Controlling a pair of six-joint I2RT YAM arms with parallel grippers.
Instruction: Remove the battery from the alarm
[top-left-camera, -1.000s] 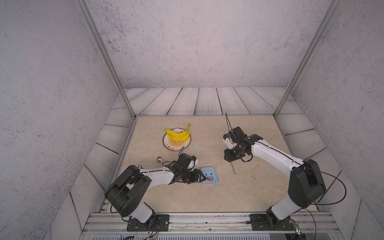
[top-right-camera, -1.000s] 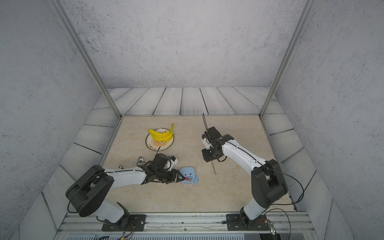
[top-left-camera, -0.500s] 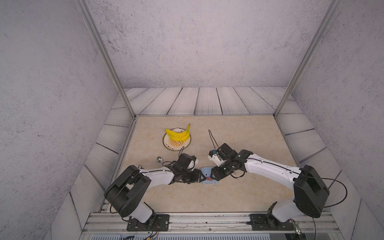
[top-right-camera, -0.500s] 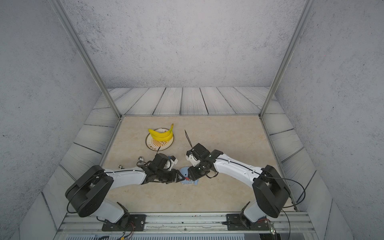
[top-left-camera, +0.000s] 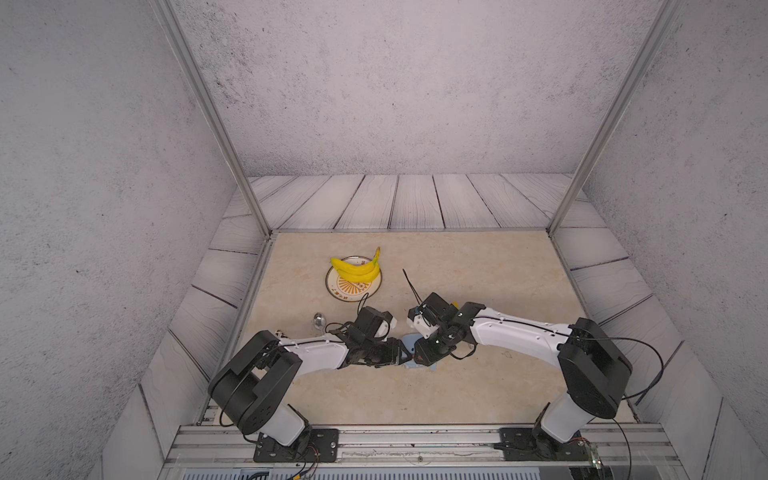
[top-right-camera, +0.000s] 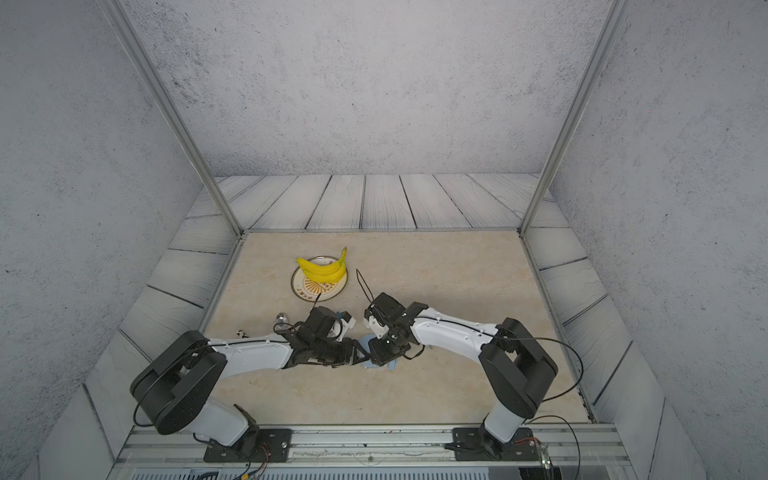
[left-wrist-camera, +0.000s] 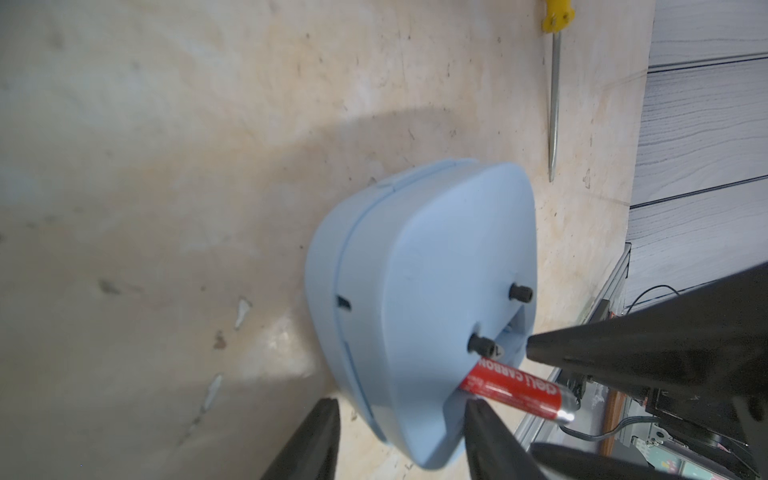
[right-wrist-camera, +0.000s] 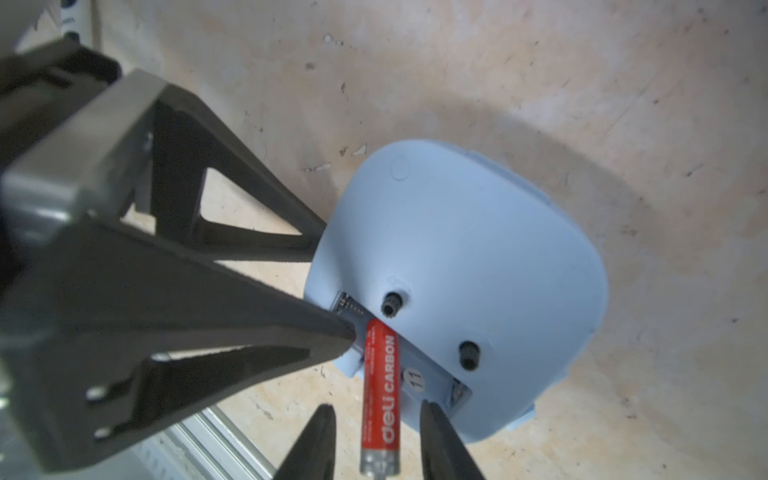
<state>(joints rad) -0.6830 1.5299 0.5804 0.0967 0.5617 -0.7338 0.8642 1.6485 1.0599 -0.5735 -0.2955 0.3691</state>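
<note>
We see the alarm (left-wrist-camera: 419, 291) near the front middle of the table (top-left-camera: 478, 270), between our two arms, its blue back with two black knobs turned toward the wrist cameras. Our left gripper (left-wrist-camera: 401, 405) holds it. The jaws are set as wide as the alarm's body and pinch it, one finger on the outer edge and the other at the mouth of the open battery bay. The battery (right-wrist-camera: 380, 386) is tilted out of that bay, with one end inside beside a knob and its metal-capped end sticking out past the alarm's edge. Our right gripper (right-wrist-camera: 376, 407) straddles that free end with jaws partly open. A gap shows on each side of the battery, so it grips nothing. A screwdriver (left-wrist-camera: 554, 104) lies on the table near the alarm, not touching it. Farther back, bananas (top-left-camera: 357, 268) sit on a plate (top-left-camera: 332, 286).
</note>
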